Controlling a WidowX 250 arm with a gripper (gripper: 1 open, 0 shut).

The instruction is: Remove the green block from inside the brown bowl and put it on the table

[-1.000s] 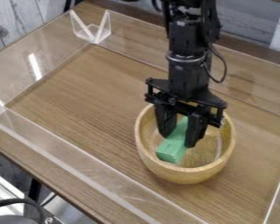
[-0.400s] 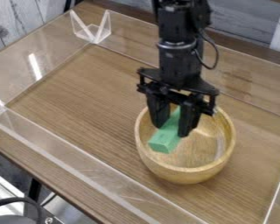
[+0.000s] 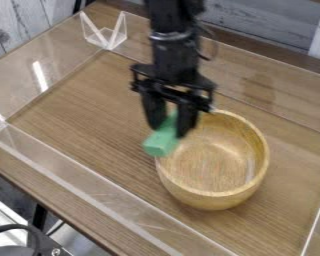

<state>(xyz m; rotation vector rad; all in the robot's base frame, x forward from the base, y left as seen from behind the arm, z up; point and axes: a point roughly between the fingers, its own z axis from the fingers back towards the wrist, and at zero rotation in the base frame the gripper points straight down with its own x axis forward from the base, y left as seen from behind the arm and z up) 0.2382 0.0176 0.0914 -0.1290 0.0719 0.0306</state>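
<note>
My gripper [image 3: 168, 127] points down over the left rim of the brown bowl [image 3: 223, 160], shut on the green block [image 3: 160, 142]. The block hangs tilted between the fingers, its lower end just outside and above the bowl's left edge, over the table [image 3: 83, 120]. The block's upper end is hidden behind the fingers. The bowl's inside shows bare wood with nothing in it.
Low clear acrylic walls [image 3: 43, 160] edge the tabletop on the left and front. A clear folded acrylic stand [image 3: 107, 28] sits at the back left. Bare tabletop stretches left of the bowl.
The gripper has lifted the green block out of the bowl and carried it left, from the bowl's middle to over its left rim. The bowl has stayed put.
</note>
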